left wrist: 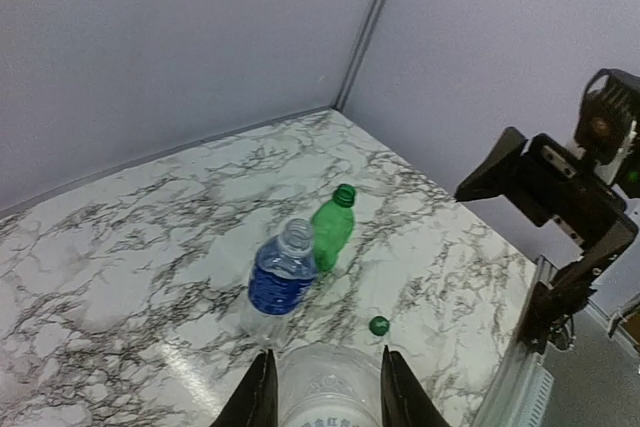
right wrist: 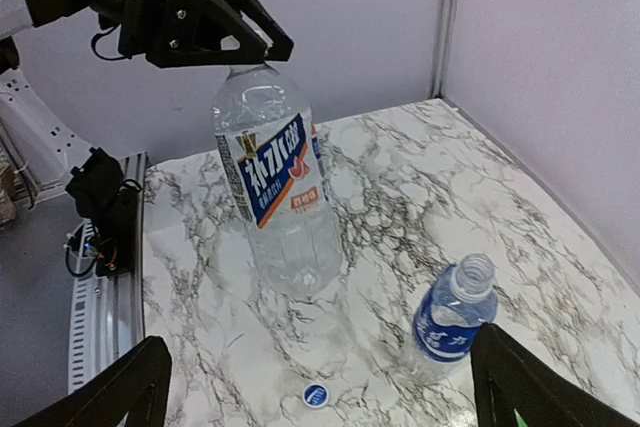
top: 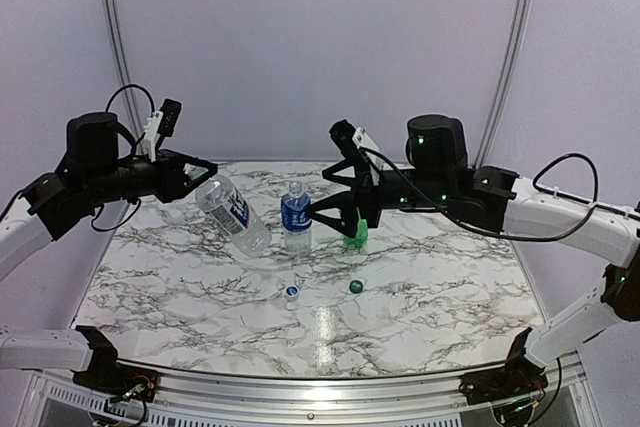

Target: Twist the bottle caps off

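Observation:
My left gripper is shut on the top of the clear bottle with the white label, which it holds tilted, base clear of the table. In the left wrist view that bottle fills the gap between the fingers; its cap is hidden. The blue-label bottle stands upright with an open neck, and the green bottle is just to the right of it. A blue cap and a green cap lie loose on the marble. My right gripper hovers open over the green bottle, holding nothing.
The marble table ends in a metal rail at the near edge, and grey walls close in the back and sides. In the right wrist view the blue cap lies between the wide-spread fingers, with the blue-label bottle to the right.

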Controlling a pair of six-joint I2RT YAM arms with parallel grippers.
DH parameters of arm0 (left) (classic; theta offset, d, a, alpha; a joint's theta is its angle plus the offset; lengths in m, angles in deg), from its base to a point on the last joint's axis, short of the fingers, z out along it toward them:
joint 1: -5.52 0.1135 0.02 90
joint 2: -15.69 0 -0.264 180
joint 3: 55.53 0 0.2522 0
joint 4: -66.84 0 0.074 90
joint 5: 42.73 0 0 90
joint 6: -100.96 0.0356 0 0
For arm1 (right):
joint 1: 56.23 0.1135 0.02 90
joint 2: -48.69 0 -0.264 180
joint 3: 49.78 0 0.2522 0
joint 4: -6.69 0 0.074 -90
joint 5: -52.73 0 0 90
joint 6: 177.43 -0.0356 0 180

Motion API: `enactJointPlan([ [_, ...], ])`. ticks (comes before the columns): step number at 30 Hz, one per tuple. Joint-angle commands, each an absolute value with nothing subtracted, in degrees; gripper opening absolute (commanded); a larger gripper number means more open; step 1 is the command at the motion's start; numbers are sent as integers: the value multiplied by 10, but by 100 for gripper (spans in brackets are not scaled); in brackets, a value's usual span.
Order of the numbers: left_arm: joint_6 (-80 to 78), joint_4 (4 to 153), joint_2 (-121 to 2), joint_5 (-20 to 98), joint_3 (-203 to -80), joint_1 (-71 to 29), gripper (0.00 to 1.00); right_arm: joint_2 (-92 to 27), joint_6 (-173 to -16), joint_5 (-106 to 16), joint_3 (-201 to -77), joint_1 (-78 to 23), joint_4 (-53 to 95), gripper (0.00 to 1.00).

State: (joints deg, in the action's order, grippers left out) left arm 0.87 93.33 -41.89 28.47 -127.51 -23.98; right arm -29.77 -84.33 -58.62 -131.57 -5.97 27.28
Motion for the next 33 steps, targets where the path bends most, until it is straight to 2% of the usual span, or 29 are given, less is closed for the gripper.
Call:
enactJointPlan([
  [1, -37, 923, -388, 168, -1279, -284, 9, -330, -855, -646, -1355, -19, 235, 98],
  [6, -55, 897, -398, 151, -1301, -335, 7, -376, -850, -681, -1394, 12, 247, 98],
  [16, -81, 833, -439, 150, -1313, -391, 3, -414, -871, -729, -1393, 32, 223, 98],
  [24, -84, 811, -443, 171, -1305, -399, 1, -423, -894, -749, -1377, 32, 192, 84],
  [29, -92, 784, -440, 173, -1296, -399, 0, -437, -899, -754, -1377, 32, 185, 81],
  [33, -92, 783, -436, 177, -1290, -399, 0, -437, -901, -754, -1376, 31, 179, 73],
])
